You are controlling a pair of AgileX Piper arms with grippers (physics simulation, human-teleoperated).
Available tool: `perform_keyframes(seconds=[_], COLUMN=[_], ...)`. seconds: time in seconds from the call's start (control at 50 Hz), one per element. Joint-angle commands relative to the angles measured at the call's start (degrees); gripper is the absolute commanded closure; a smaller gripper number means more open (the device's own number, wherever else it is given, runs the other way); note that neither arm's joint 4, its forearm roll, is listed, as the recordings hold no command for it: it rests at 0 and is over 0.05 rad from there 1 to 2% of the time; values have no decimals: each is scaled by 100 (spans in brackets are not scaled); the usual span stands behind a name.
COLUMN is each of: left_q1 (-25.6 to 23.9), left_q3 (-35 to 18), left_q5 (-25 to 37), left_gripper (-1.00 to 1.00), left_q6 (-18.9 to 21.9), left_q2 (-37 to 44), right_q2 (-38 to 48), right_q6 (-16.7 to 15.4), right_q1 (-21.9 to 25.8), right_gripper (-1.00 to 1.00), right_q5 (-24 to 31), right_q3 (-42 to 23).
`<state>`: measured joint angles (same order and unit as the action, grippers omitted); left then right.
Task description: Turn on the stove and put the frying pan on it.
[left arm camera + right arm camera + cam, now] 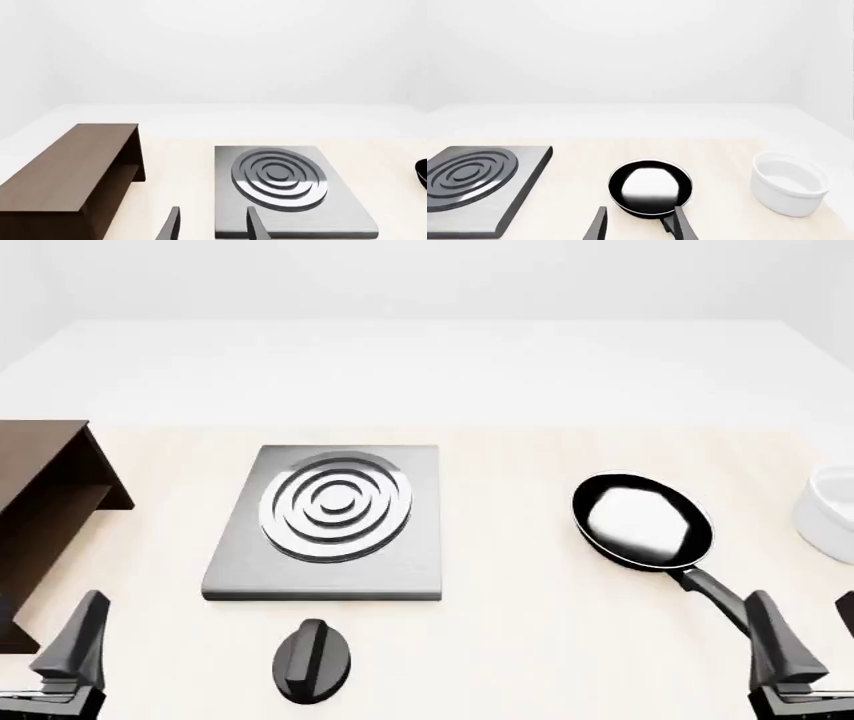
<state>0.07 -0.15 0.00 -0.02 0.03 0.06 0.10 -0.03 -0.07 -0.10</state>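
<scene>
The stove (331, 512) is a grey slab with silver burner rings, left of centre on the table. Its black oval knob (312, 660) lies apart, just in front of it. To the right rests the frying pan (641, 520), its handle (714, 592) pointing toward my right gripper (810, 640). In the right wrist view that gripper (640, 226) is open and empty just short of the pan (650, 187). My left gripper (213, 226) is open and empty too, low near the stove's (287, 185) front left corner.
A brown wooden shelf (40, 510) stands at the table's left edge, close to my left arm. A white bowl (830, 512) sits at the far right, beyond the pan; it also shows in the right wrist view (789, 182).
</scene>
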Motion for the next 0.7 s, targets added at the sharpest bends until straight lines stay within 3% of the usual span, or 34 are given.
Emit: perform_keyframes(seconds=[0.02,0.1,0.14,0.18,0.26,0.32,0.34,0.36,0.44,0.5,0.52,0.6,0.7], left_q1=[55,41,-92,-164,-401,-715,-682,-682,-464,-370,-445,-659,-1042], left_q3=[-42,-16,-56,-123,-688,-1194,-1518,-1523,-2253,-2366,-2435,-2395,-2077], left_q5=[22,-294,-348,-350,206,515,919,931,1388,1513,1621,1703,1382], left_gripper=[-100,-100,-100,-100,-100,-100,-100,-100,-100,-100,-100,-100,-100], left_q6=[-153,14,457,350,524,379,362,362,258,283,70,-107,-346], left_q2=[4,246,257,392,376,763,794,788,1964,2256,2643,3252,3942], right_q2=[48,131,223,110,205,428,523,533,666,812,876,964,911], right_q6=[154,38,-15,-14,-51,-43,-53,-53,-97,-141,-144,-202,-287], right_q1=[7,-52,-40,-52,-80,-86,-85,-85,-98,-136,-144,-160,-193], right_gripper=[-100,-100,-100,-100,-100,-100,-100,-100,-100,-100,-100,-100,-100], right_q5=[26,-82,-152,-43,-138,-317,-397,-408,-499,-624,-672,-713,-650], right_q3=[-44,-15,1,-5,2,7,8,8,9,9,9,5,6])
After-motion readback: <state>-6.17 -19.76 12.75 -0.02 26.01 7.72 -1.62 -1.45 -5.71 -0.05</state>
